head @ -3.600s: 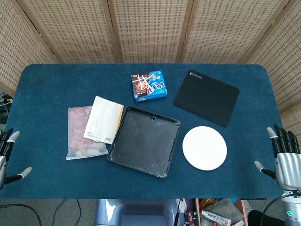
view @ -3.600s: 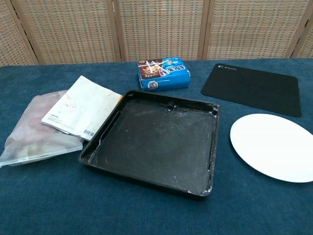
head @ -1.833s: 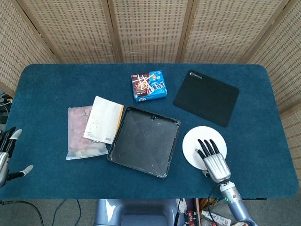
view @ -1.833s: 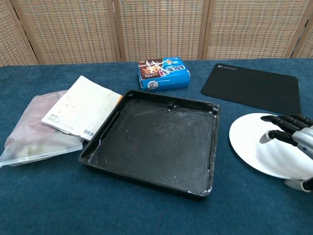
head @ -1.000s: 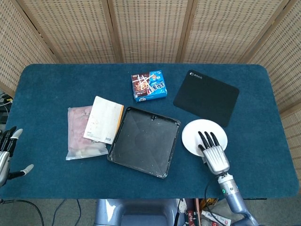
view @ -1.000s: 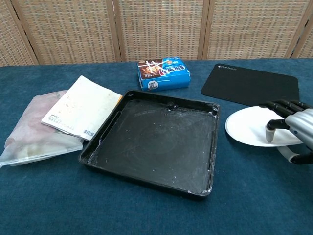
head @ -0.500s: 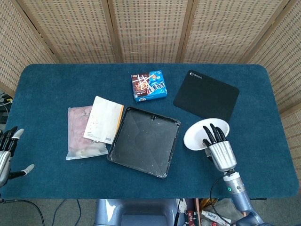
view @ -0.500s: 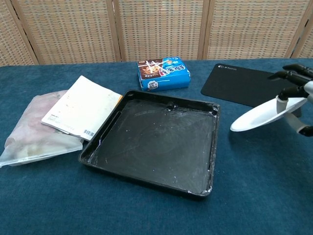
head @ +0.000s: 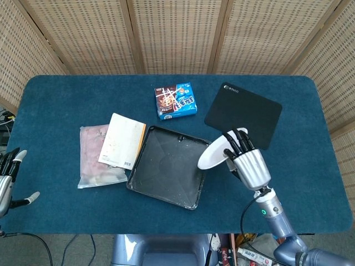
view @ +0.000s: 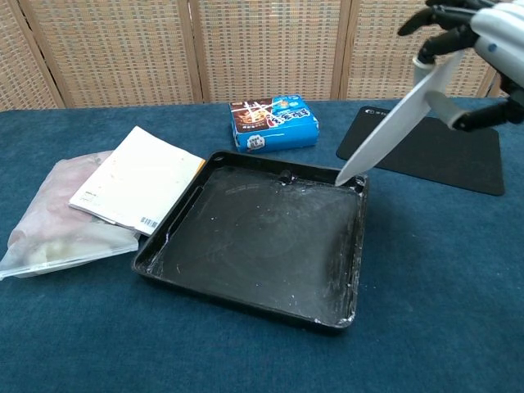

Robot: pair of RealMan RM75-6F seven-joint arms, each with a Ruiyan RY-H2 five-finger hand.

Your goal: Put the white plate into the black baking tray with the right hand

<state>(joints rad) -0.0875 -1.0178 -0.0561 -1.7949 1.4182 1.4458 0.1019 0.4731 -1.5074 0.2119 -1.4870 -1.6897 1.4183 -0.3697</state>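
The white plate (view: 393, 123) is held in the right hand (head: 246, 158), raised off the worktop (head: 310, 122) and tilted steeply. Its upper edge is pinched between the fingers (view: 446, 16) above and the thumb below, while its lower edge points down toward the far right corner of the black baking tray (view: 254, 237). In the head view the plate (head: 213, 154) is seen over the tray's right rim (head: 206, 166). The plate is plain, round, white and thin, seen nearly edge-on in the chest view. The left hand (head: 6, 180) is seen at the worktop's left edge, holding nothing, its fingers apart. A black mat (head: 243, 113) lies behind the right hand.
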